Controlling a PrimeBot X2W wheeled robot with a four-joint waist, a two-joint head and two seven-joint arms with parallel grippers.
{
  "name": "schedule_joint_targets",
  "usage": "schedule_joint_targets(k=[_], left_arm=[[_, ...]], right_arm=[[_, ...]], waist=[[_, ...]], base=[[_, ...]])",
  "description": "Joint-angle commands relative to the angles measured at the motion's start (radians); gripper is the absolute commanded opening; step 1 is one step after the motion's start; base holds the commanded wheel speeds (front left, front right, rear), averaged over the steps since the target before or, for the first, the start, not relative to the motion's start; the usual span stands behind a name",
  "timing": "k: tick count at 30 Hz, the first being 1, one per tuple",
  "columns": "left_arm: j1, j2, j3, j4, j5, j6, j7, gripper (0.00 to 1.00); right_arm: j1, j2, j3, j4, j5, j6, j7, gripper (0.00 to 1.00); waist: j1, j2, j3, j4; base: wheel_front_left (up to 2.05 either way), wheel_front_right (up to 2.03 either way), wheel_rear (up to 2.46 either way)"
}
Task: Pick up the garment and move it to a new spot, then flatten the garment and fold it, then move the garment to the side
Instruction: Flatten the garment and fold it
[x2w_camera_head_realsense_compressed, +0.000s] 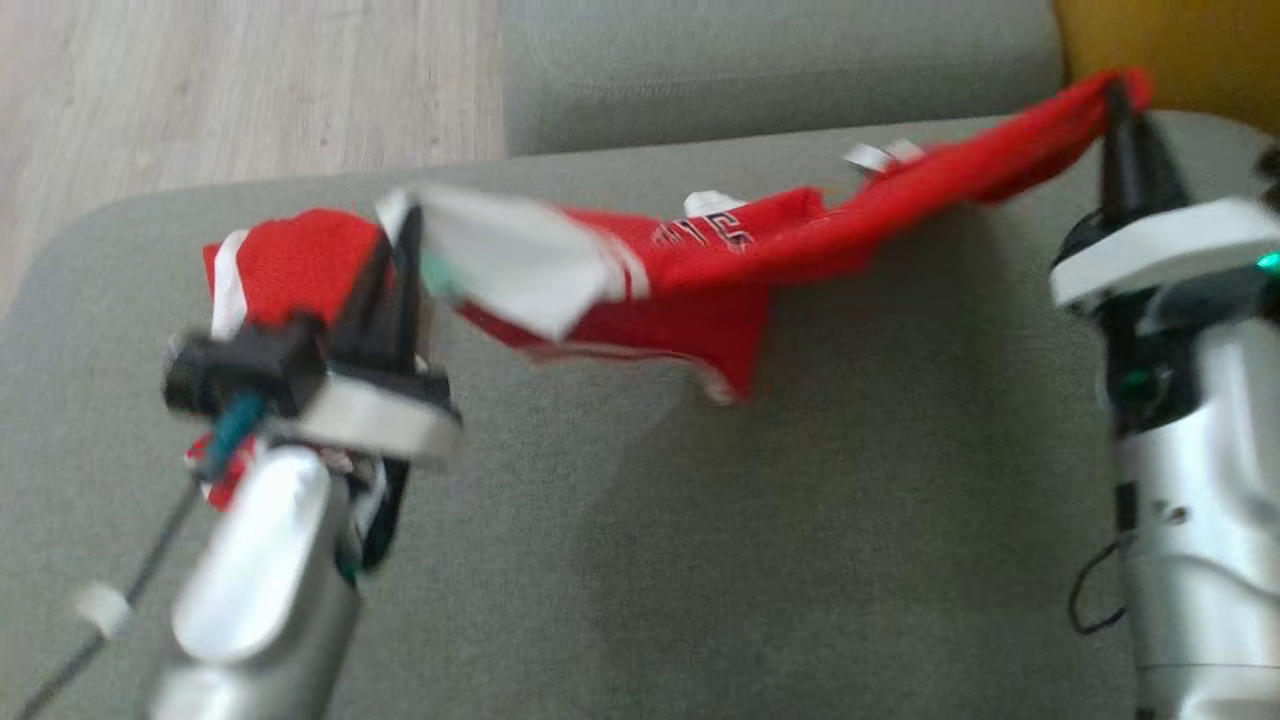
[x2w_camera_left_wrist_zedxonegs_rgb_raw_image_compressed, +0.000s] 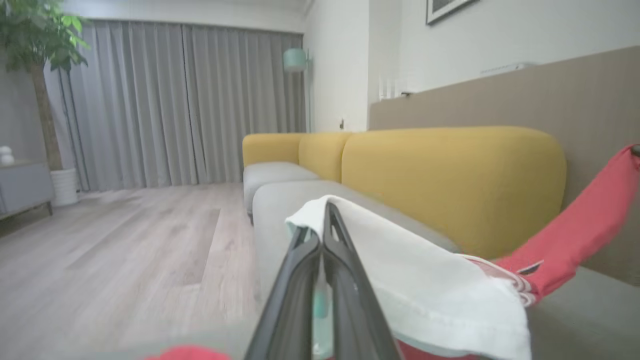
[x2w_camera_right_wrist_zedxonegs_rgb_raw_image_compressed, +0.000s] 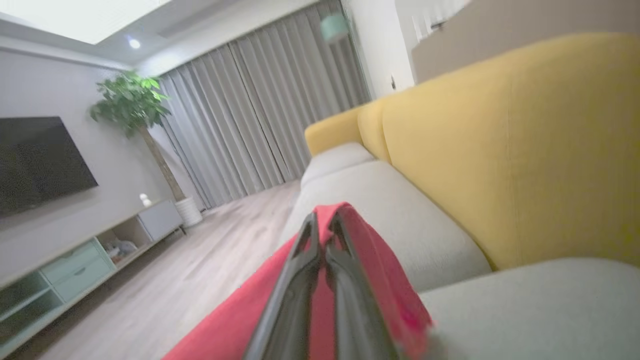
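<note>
Aloft, left gripper (x2w_camera_head_realsense_compressed: 405, 218) and right gripper (x2w_camera_head_realsense_compressed: 1118, 92) each clamp the garment (x2w_camera_head_realsense_compressed: 700, 295), its dark lettering (x2w_camera_head_realsense_compressed: 705, 233) unreadably blurred.

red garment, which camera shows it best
The head view: the garment hangs stretched between the left gripper and right gripper, above the sofa cushion. The left wrist view gives a white fold and a red strip; the right wrist view, red cloth pinched in its gripper.

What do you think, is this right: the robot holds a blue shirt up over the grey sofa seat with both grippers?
No: the shirt is red and white, not blue. The head view shows it held over the grey sofa seat, left gripper and right gripper each shut on it.
</note>
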Motion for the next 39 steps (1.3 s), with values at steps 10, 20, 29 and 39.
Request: schedule_joint_targets(k=[10, 20, 29, 39], left_arm=[[-0.294, 0.058, 0.123, -0.163, -0.046, 0.009, 0.088, 0.00], [-0.204, 0.145, 0.156, -0.465, -0.044, 0.077, 0.298, 0.00], [-0.369, 0.213, 0.141, -0.514, -0.060, 0.028, 0.456, 0.00], [-0.872, 0.196, 0.064, 0.028, 0.027, -0.083, 0.303, 0.00]], right_arm=[[-0.059, -0.061, 0.005, -0.386, 0.043, -0.001, 0.143, 0.00], [0.040, -0.049, -0.041, -0.636, 0.000, -0.001, 0.233, 0.00], [-0.044, -0.040, -0.083, -0.670, -0.053, -0.001, 0.317, 0.00], [-0.516, -0.155, 0.010, -0.197, -0.174, -0.001, 0.201, 0.00]], waist=[[0.0001, 0.0000, -0.054, -0.018], [0.0001, 0.0000, -0.027, -0.027], [0.0001, 0.0000, 0.173, -0.034], [0.0001, 0.0000, 0.406, -0.027]], base=[[0.00, 0.00, 0.00], [0.00, 0.00, 0.00], [0.00, 0.00, 0.00], [0.00, 0.00, 0.00]])
